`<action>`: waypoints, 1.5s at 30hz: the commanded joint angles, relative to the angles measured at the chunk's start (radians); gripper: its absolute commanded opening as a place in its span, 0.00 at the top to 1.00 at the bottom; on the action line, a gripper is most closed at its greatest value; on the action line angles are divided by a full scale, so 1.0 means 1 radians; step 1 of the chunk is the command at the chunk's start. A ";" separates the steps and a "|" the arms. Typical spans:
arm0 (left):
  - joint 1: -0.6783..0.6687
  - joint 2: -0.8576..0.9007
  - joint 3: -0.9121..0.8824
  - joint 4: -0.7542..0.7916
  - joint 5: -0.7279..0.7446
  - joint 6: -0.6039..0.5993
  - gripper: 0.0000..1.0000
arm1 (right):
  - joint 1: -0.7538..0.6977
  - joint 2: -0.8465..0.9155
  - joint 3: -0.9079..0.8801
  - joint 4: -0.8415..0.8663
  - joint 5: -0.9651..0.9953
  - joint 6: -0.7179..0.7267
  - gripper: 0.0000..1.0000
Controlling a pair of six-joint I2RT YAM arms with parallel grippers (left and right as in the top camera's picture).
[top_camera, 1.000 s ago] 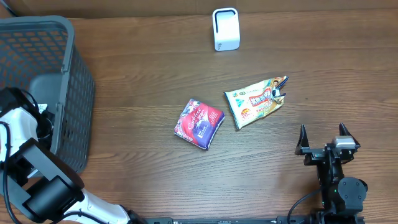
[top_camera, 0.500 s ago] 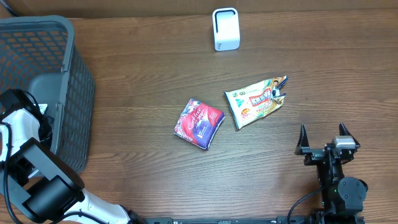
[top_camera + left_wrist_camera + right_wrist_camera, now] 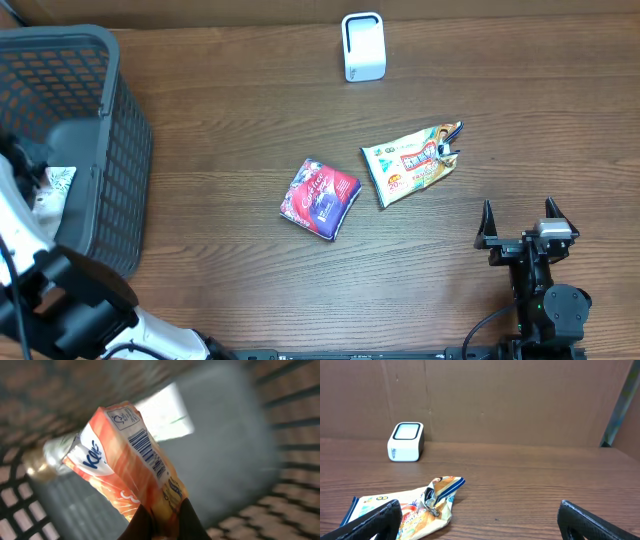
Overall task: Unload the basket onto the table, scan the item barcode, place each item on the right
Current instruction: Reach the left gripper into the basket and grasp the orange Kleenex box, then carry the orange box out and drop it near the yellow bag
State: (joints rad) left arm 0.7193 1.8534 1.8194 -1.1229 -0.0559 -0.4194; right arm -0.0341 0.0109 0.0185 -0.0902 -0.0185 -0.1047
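Left arm (image 3: 12,212) white, black joints, cables; right hand (image 3: 518,212) black, pointed fingers (image 3: 486,225).

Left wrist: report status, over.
Left gripper shut on orange packet, in basket. Right gripper open, empty. Scanner far side; red pouch, snack bag loose nearby.

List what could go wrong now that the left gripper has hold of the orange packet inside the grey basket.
1. The left gripper pinches only one end of the flat orange plastic packet, so it may slip or swing on the lift.
2. The grey plastic mesh basket has tall walls; the packet could snag on them.
3. The barcode sits on one face and may not end up facing the white box-shaped scanner.
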 commanded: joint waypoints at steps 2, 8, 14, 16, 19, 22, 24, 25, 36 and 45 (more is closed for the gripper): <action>-0.051 -0.143 0.152 -0.015 0.270 0.004 0.96 | -0.005 -0.008 -0.010 0.006 0.002 0.003 0.00; -0.228 -0.263 0.166 -0.014 0.449 0.004 0.96 | -0.005 -0.008 -0.010 0.006 0.002 0.003 0.00; -0.585 -0.263 0.152 -0.048 0.441 0.022 0.96 | -0.005 -0.008 -0.010 0.006 0.002 0.003 0.00; -0.708 -0.239 0.133 -0.049 0.438 0.039 0.96 | -0.005 -0.008 -0.010 0.006 0.002 0.003 0.00; -0.874 -0.181 0.098 -0.050 0.437 0.042 0.96 | -0.005 -0.008 -0.010 0.006 0.002 0.003 0.00; -1.020 -0.097 0.048 -0.049 0.437 0.041 0.96 | -0.005 -0.008 -0.010 0.006 0.002 0.003 0.00; -1.092 -0.035 0.030 -0.053 0.441 0.035 0.96 | -0.005 -0.008 -0.010 0.006 0.002 0.003 0.00; -1.133 0.008 0.026 -0.055 0.442 0.024 0.96 | -0.005 -0.008 -0.010 0.006 0.002 0.003 0.00; -1.329 0.269 0.026 -0.050 0.441 0.024 0.56 | -0.005 -0.008 -0.010 0.006 0.002 0.003 0.00; -1.238 0.237 0.256 -0.216 0.407 0.068 0.42 | -0.005 -0.008 -0.010 0.006 0.002 0.003 0.00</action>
State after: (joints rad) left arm -0.5678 2.1304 1.9327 -1.2945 0.3740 -0.3855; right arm -0.0341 0.0109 0.0185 -0.0906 -0.0193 -0.1047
